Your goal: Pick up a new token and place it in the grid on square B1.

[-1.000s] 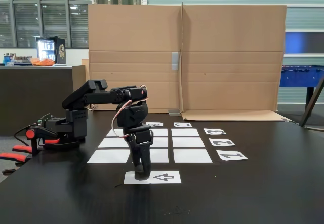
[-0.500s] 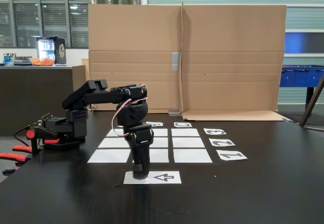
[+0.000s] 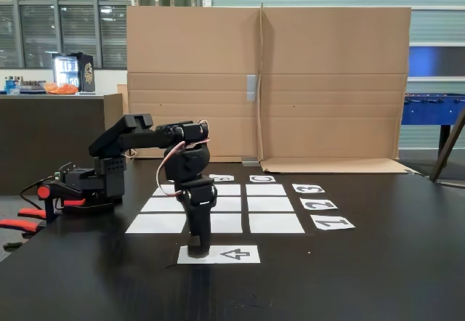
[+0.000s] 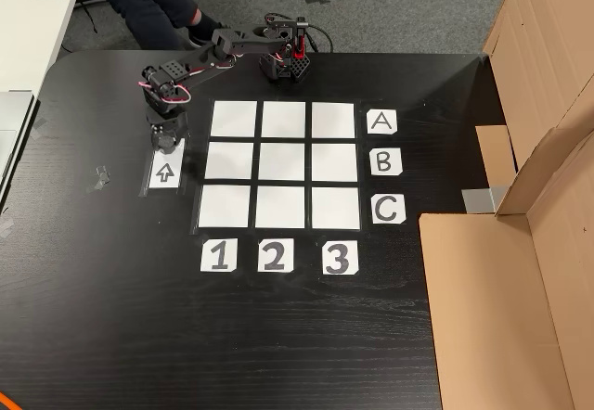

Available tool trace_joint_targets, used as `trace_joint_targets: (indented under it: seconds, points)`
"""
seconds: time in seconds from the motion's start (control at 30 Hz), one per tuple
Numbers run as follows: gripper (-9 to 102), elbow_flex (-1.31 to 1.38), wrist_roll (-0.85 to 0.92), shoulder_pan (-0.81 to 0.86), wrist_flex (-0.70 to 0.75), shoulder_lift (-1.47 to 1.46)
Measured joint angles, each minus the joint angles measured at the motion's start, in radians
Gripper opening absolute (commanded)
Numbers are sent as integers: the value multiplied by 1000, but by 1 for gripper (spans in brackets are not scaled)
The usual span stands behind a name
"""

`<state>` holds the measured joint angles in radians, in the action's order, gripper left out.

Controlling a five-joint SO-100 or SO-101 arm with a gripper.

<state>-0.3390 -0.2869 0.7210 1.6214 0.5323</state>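
Token isn't really visible as its own shape; if it's anywhere it's under the arm's tip, hidden. Biggest first: the black table (image 4: 278,336), then the grid (image 4: 283,164) of nine white squares with letter and number cards, square B1 (image 4: 231,161) bare. Beside it is the arrow sheet (image 3: 236,254), and the fingers (image 3: 197,249) point straight down onto its end. They're pinched.

My arm reaches forward from its base, forearm bent straight down, pincer (image 3: 197,248) (image 4: 163,147) pointing vertically.
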Motion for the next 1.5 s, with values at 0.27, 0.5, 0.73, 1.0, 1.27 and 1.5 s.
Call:
trace_joint_targets:
  seconds: [0.27, 0.5, 0.73, 1.0, 1.27, 1.5]
  points:
    - [16, 0, -2, 20, 72, 123]
    - [16, -48, -2, 17, 94, 247]
    - [17, -249, -2, -28, 94, 465]
    - [17, -594, -2, -141, 94, 747]
    - [17, -790, -2, -222, 92, 801]
    - [17, -819, -2, -253, 86, 716]
